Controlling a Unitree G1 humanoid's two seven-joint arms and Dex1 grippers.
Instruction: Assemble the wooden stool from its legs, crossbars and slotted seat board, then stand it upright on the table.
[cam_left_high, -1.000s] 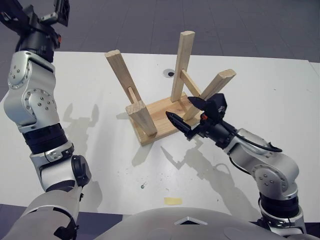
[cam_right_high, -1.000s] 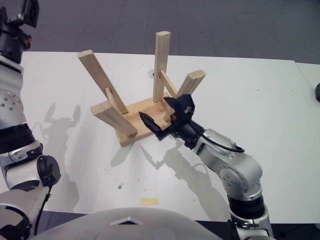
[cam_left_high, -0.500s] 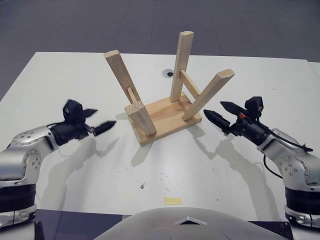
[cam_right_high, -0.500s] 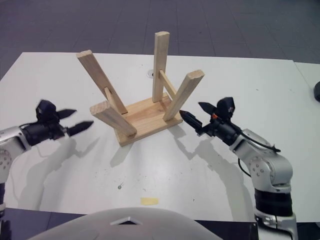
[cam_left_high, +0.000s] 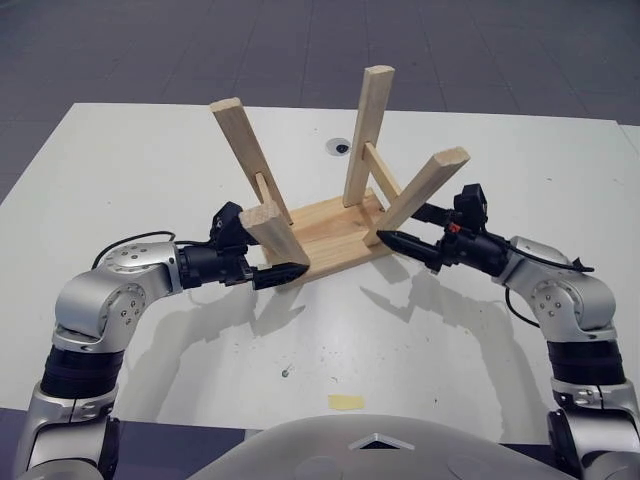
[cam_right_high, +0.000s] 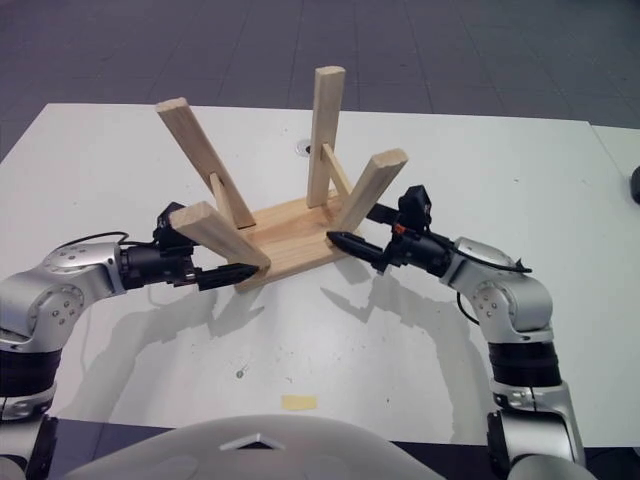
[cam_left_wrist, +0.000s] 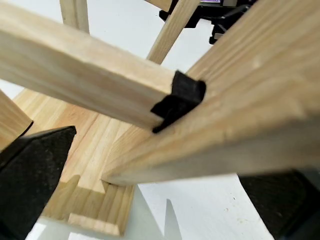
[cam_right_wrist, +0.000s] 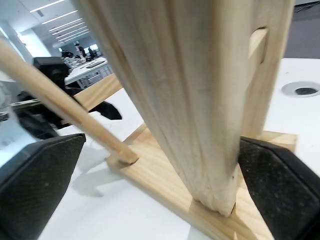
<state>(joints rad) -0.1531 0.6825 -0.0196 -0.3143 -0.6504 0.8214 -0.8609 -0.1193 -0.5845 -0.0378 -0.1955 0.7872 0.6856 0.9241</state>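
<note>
1. Left gripper (cam_left_high: 285, 250) sits low at the near-left corner of the stool. Its black fingers (cam_left_wrist: 30, 170) are spread apart, one on each side of the near-left leg (cam_left_high: 280, 232). They are not closed on the wood.
2. The left arm is bent at the elbow. Its forearm lies just above the table and points right toward the stool.
3. The right gripper (cam_left_high: 405, 225) mirrors it at the near-right corner. Its fingers (cam_right_wrist: 35, 190) are likewise parted, with the near-right leg (cam_left_high: 425, 185) between them.
4. The right arm's elbow is out to the right, and its forearm points left, low over the table.
5. The pale wooden stool (cam_left_high: 330, 215) stands upside down near the table's middle. Its slotted seat board (cam_left_high: 325, 228) lies flat on the surface.
6. Four square legs rise from the board and splay outward. Thin crossbars (cam_left_high: 383, 178) join them in pairs, one on the left and one on the right.
7. The white table (cam_left_high: 150, 160) has a round dark hole (cam_left_high: 342, 148) just beyond the stool.
8. A yellowish scrap of tape (cam_left_high: 346, 402) lies near the table's near edge.
</note>
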